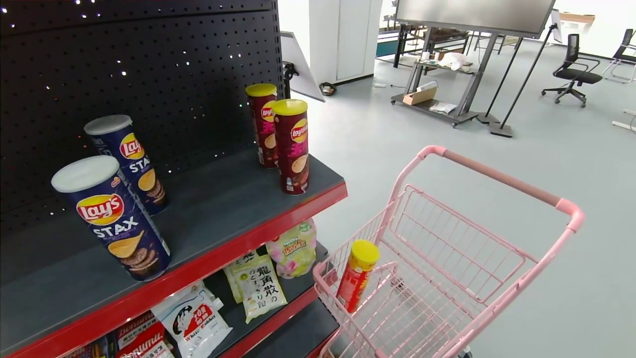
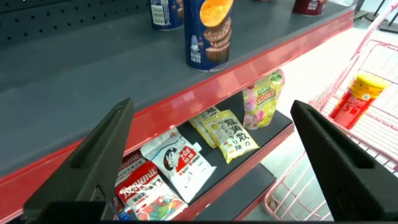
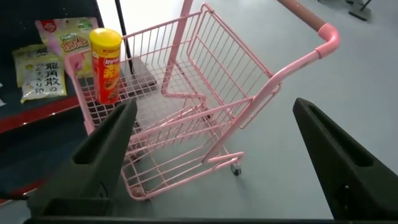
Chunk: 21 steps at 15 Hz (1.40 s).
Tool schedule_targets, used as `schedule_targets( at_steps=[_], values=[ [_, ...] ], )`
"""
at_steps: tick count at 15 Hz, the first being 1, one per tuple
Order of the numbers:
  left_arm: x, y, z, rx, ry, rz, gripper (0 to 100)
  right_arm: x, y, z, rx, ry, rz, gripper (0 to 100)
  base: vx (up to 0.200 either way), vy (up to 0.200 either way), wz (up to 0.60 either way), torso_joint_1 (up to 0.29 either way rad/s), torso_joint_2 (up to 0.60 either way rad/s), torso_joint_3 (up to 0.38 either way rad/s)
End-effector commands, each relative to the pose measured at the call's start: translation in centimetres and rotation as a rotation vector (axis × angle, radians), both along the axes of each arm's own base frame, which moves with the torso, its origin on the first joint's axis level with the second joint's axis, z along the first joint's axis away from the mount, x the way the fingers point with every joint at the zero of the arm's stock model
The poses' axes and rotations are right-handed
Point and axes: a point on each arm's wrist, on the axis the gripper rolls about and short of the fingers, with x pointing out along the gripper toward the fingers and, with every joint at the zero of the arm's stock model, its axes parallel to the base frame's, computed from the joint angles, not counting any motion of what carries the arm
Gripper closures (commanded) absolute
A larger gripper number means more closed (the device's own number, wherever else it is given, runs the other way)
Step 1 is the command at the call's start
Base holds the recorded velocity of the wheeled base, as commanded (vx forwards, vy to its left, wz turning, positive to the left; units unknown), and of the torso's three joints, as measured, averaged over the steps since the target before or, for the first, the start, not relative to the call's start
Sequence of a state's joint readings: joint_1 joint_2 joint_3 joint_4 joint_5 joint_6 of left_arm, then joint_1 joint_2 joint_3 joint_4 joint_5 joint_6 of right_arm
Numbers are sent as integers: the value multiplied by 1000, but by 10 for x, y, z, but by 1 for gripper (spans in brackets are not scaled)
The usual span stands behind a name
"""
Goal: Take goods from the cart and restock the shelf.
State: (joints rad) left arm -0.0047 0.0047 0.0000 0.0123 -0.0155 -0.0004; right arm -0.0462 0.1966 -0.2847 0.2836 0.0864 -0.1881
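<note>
1. Standing near upright in the corner of the cart closest to the shelf, the yellow-lidded red can has its long axis roughly vertical
2. The right gripper hangs above the cart, fingers spread wide and empty; the can lies lower, off toward the shelf side
3. The left gripper, likewise spread and empty, faces the shelf edge, with the can farther off
4. The right arm looks nearer, so a side-on grasp across the can's body seems apt

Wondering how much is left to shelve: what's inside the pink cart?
One red can with a yellow lid stands upright in the pink cart. No other goods show; the wire floor around the can is bare.
</note>
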Motion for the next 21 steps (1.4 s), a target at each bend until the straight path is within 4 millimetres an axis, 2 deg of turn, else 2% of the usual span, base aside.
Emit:
schedule_targets(
  at_steps=[1, 11, 12, 14, 16, 17, 18, 21],
  values=[
    [0, 0, 0, -1, 0, 0, 0, 1, 0, -2, 0, 10, 0, 0, 0, 0, 0, -149, 349, 193],
    [0, 0, 0, 0, 0, 0, 0, 0, 0, -15, 0, 25, 1, 0, 0, 0, 0, -132, 331, 195],
    [0, 0, 0, 0, 0, 0, 0, 3, 0, -11, 5, 33, 8, 0, 0, 0, 0, -22, 61, 46],
    [0, 0, 0, 0, 0, 0, 0, 24, 0, 7, 72, 8, 32, 0, 0, 0, 0, 0, 0, 0],
    [0, 0, 0, 0, 0, 0, 0, 60, 3, 32, 292, -45, 144, 0, 0, 0, 0, 0, 0, 0],
    [0, 0, 0, 0, 0, 0, 0, 89, 6, 41, 353, -18, 145, 0, 0, 0, 0, 0, 0, 0],
    [0, 0, 0, 0, 0, 0, 0, 109, 8, 40, 352, 60, 142, 0, 0, 0, 0, 0, 0, 0],
    [0, 0, 0, 0, 0, 0, 0, 144, 17, 29, 369, 244, 189, 0, 0, 0, 0, 0, 0, 0]
  ],
)
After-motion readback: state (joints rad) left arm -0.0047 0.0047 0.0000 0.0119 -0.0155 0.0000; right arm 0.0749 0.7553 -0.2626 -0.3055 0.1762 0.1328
